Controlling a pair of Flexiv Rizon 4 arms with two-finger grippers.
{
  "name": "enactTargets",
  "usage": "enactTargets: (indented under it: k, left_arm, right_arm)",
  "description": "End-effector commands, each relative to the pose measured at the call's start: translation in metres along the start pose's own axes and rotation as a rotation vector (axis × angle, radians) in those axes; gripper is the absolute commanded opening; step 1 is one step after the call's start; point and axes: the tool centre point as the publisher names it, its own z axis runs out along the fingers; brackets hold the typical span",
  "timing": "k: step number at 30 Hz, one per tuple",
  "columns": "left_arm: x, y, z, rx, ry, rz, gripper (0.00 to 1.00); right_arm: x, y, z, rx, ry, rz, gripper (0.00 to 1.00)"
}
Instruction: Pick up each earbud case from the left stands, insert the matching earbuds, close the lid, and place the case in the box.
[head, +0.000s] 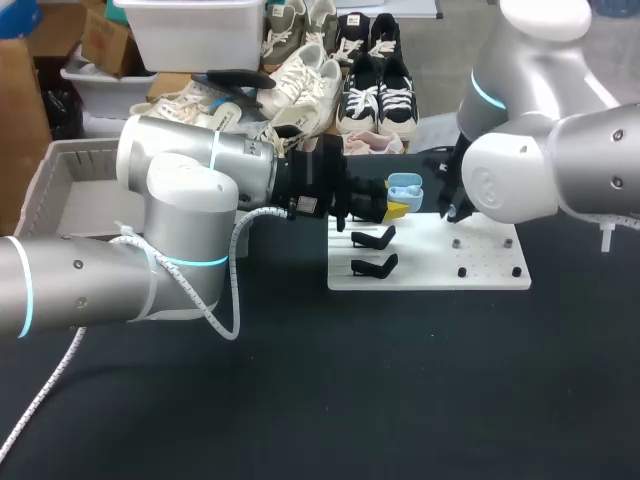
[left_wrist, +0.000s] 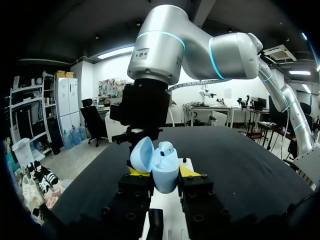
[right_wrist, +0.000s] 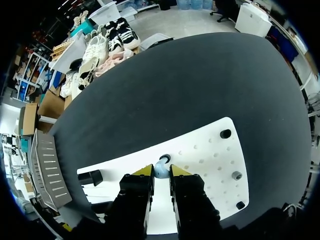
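**Earbud in the right hand, open case waiting just to its left**

At the far left of the desk (head: 400, 400) stands the grey box (head: 48, 172), well apart from the action. The left arm reaches from there toward the middle. Its left hand (left_wrist: 159, 172) is clenched on the pale blue earbud case (left_wrist: 166, 176), one yellow tip on each side. The case stands upright above the far edge of the white board (head: 485, 268), with its mouth up and its lid (left_wrist: 142, 154) swung back to one side. Something pale sits in one well, but I cannot tell whether it is a seated earbud.

Further left, two empty black stands (head: 373, 238) lie on the board below the case. The right hand (right_wrist: 160, 172) points down at the board. Its fingers are drawn close on a small blue earbud (right_wrist: 161, 169), which appears pinched from both sides beside a dark socket.

From the left wrist view, the right hand hangs just beyond the case, ahead of the left fingers. The earbud probably needs a lift above the case, a short move toward the robot's left, then a straight drop along the case's upright axis. The open lid is the likeliest thing to clip.
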Motion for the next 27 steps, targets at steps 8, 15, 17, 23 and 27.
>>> enactTargets:
  k: [8,15,17,23,27]
  left_arm:
    - [0.0,-0.001,0.0,-0.004,-0.001,0.001,0.0]
    - [0.0,-0.001,0.0,-0.004,-0.001,0.001,0.0]
    - [0.0,-0.001,0.0,-0.004,-0.001,0.001,0.0]
    - [0.0,-0.001,0.0,-0.004,-0.001,0.001,0.0]
    - [0.0,-0.001,0.0,-0.004,-0.001,0.001,0.0]
  right_arm:
    - [0.008,-0.005,-0.024,-0.02,-0.022,-0.01,0.0]
    - [0.012,-0.008,-0.049,-0.03,-0.052,-0.036,0.0]
    - [0.013,-0.008,-0.059,-0.05,-0.061,-0.044,0.0]
    - [0.02,-0.007,-0.086,-0.078,-0.066,-0.082,0.0]
    - [0.028,-0.006,-0.1,-0.06,-0.061,-0.131,0.0]
